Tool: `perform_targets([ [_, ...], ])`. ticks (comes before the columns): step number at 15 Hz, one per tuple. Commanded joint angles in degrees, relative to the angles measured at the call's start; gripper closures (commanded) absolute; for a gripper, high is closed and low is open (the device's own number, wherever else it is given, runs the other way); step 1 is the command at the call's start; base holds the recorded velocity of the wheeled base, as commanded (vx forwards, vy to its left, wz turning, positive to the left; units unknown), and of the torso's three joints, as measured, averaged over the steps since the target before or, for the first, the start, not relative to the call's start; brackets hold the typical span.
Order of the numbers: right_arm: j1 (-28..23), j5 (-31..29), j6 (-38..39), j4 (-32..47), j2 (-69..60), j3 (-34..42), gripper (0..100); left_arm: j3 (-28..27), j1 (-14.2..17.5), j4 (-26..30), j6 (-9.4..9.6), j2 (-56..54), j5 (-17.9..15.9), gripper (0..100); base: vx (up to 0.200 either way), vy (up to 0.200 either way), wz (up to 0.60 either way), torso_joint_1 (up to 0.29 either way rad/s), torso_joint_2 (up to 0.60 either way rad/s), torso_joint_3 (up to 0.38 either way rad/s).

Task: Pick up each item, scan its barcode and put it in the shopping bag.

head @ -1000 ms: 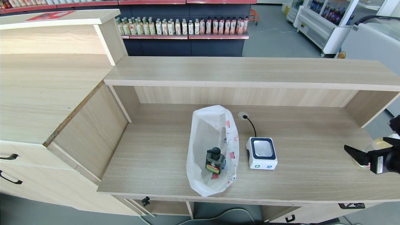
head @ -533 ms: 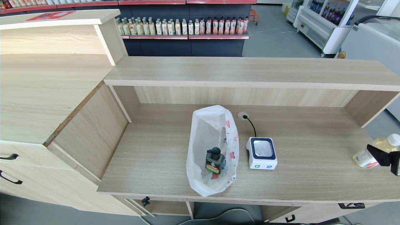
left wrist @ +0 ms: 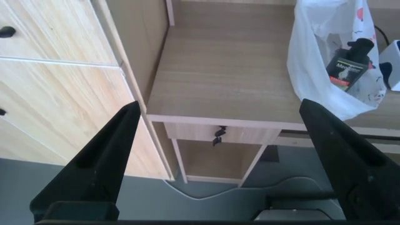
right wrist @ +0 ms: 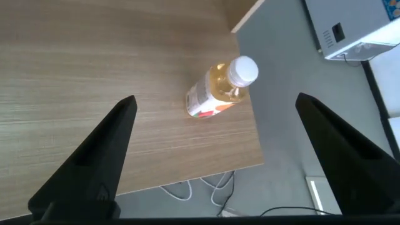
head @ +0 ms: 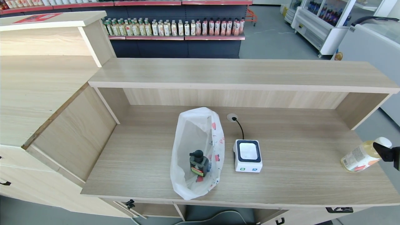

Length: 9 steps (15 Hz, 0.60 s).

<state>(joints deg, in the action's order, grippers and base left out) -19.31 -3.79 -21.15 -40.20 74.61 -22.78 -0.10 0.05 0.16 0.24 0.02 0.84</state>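
A pale wood-grain bench (head: 297, 178) stands below a raised wooden ledge (head: 243, 73) of the same finish, which runs along its far side. To the left rises a taller light-wood cabinet (head: 40, 93) with black drawer handles (left wrist: 7, 31). Beyond, a smooth grey floor (head: 275, 43) reaches dark blue store shelving (head: 175, 47) with red edge strips, lined with bottles. White glass-fronted chillers (head: 326, 40) stand to the right.

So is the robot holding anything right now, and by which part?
Nothing is held. The right gripper hangs open above the bottle standing on the counter, not touching it; the left gripper is open and empty too.
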Motion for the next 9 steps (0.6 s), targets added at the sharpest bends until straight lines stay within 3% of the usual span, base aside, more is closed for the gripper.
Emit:
perform_targets([
  [1,0.0,-0.1,-0.8,0.1,2.4,-1.4,0,0.0,0.0,0.0,0.02,0.0,0.0,0,0.000,-0.200,0.00,-0.007,0.00,0.002],
  [6,0.1,-5.3,-2.0,0.2,5.3,-0.8,0,0.0,0.0,0.0,0.02,0.0,0.0,0,0.000,-0.200,0.00,0.002,0.00,0.002],
  [9,1.5,-4.3,1.7,1.0,6.9,0.7,0,0.0,0.0,0.0,0.02,0.0,0.0,0,0.000,-0.200,0.00,0.007,0.00,0.001],
])
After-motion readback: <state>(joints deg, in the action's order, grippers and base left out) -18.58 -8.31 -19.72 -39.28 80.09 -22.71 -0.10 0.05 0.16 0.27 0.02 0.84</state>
